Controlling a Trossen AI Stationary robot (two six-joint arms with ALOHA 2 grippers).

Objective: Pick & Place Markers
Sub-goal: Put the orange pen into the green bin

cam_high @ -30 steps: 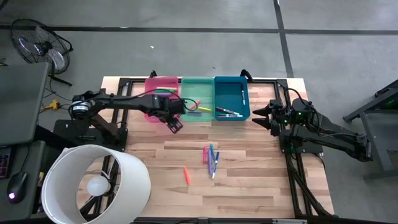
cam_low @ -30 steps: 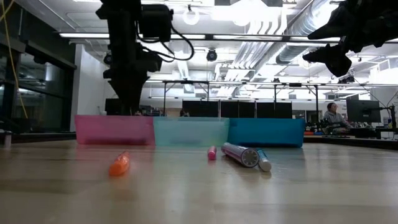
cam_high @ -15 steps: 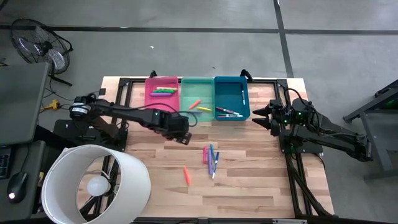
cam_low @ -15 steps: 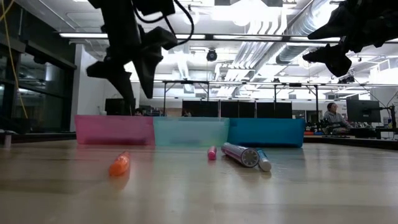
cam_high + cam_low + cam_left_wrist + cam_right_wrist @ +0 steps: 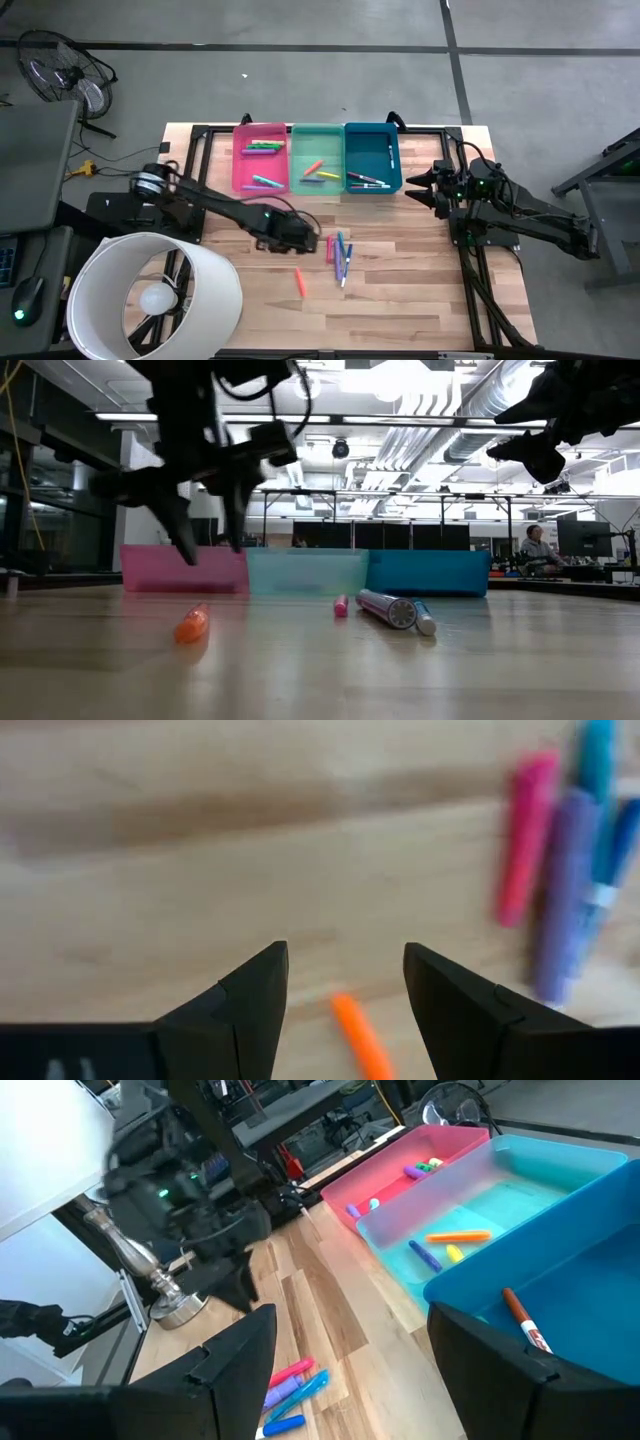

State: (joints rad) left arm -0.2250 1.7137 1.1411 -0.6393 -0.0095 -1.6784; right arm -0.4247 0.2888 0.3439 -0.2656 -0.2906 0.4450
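**left end effector lining up on the orange marker**

we judge the step in hand to be the reach for a fresh pick. the left end effector [image 5: 312, 243] hangs over the bare wood of the desk [image 5: 400, 300] with its fingers spread and nothing between them. the orange marker [image 5: 298, 281] lies on the desk just ahead of it, apart from both fingers. a small cluster of loose markers [image 5: 340, 255], pink, purple and blue, lies off to one side of the end effector, a little farther away.

the next move, as we read it, calls for lowering the fingers to either side of the orange marker, across its length, and pressing them together before lifting toward the bins. the marker is thin and round, so it could roll away if one finger arrives first.

the right end effector [image 5: 420, 186] waits beside the blue bin [image 5: 373, 128], fingers spread and empty.

the left wrist view gives us what the high view cannot: the orange marker [image 5: 362, 1037] sits in the gap between the two finger tips, not yet reached. the low view shows the left end effector [image 5: 208, 550] is clear of the desk surface, well above the orange marker [image 5: 192, 624]. the right wrist view also looks into the pink bin [image 5: 400, 1155] and green bin [image 5: 520, 1175], where markers already lie.
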